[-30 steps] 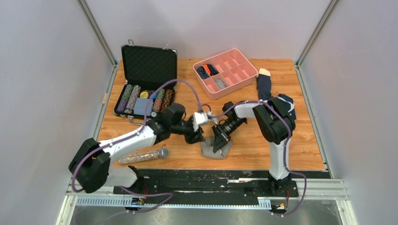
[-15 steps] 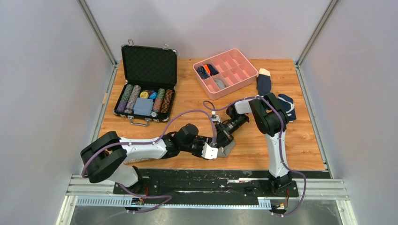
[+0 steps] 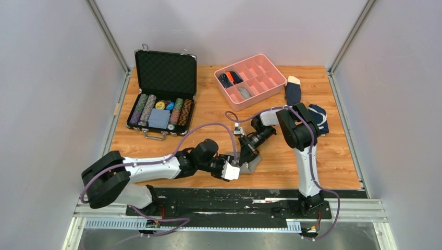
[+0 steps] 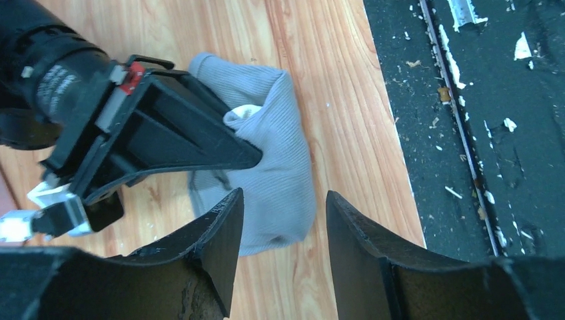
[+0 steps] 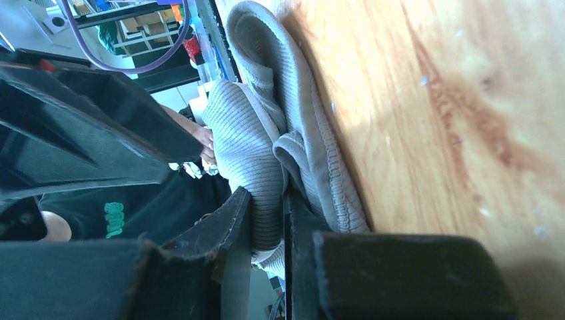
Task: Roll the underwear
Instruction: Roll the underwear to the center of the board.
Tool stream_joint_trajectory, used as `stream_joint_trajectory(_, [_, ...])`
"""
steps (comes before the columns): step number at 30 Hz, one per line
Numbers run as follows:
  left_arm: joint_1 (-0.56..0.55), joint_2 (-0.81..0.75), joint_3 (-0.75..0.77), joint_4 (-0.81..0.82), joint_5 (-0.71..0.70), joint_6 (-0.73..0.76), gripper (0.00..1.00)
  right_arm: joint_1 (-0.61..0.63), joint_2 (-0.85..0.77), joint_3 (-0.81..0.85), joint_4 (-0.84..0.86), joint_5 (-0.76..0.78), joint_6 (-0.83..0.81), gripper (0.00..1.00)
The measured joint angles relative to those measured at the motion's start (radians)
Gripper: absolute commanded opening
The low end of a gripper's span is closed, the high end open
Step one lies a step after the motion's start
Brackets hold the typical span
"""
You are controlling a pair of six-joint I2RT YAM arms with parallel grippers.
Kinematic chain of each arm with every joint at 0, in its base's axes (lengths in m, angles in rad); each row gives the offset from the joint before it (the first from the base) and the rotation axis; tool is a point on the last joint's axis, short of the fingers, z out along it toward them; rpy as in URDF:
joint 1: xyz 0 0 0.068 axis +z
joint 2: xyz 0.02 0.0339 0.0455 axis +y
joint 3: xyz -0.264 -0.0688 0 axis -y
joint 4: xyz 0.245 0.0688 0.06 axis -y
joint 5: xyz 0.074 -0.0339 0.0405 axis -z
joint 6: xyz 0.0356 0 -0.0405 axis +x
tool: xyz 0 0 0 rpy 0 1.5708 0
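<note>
Pale wood table [image 3: 333, 156] sits inside a grey-walled booth, and the underwear [image 4: 280, 173] lies bunched near its front edge, between the two arms. On the right, the right gripper [image 5: 266, 200] has its fingers almost closed, pinching a fold of the ribbed grey cloth, while the left gripper [image 4: 283, 197] hangs just above the garment's near end with its fingers about half open and nothing between them. Farther back are an open case of poker chips [image 3: 161, 112], a pink tray [image 3: 263, 95] and a navy sock [image 3: 293, 95].
</note>
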Motion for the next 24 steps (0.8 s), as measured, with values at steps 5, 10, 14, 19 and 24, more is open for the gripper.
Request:
stream_joint_trajectory(5, [-0.042, 0.124, -0.001, 0.074, -0.073, -0.019, 0.57, -0.003, 0.008, 0.014, -0.006, -0.001, -0.003, 0.02])
stream_joint_trajectory(10, [-0.077, 0.175, -0.003, 0.131, -0.156, -0.019, 0.52, -0.007, 0.008, 0.014, -0.006, -0.001, -0.003, 0.02])
stream_joint_trajectory(14, [-0.087, 0.194, -0.002, 0.153, -0.198, -0.002, 0.41, -0.011, 0.009, 0.015, -0.006, -0.001, -0.003, 0.06])
stream_joint_trajectory(19, [-0.084, 0.23, 0.043, 0.117, -0.191, 0.063, 0.23, -0.018, 0.009, 0.016, -0.007, 0.005, -0.002, 0.3])
stream_joint_trajectory(24, [-0.05, 0.291, 0.154, -0.001, -0.109, 0.124, 0.07, -0.043, -0.024, 0.006, 0.002, 0.002, 0.057, 0.69])
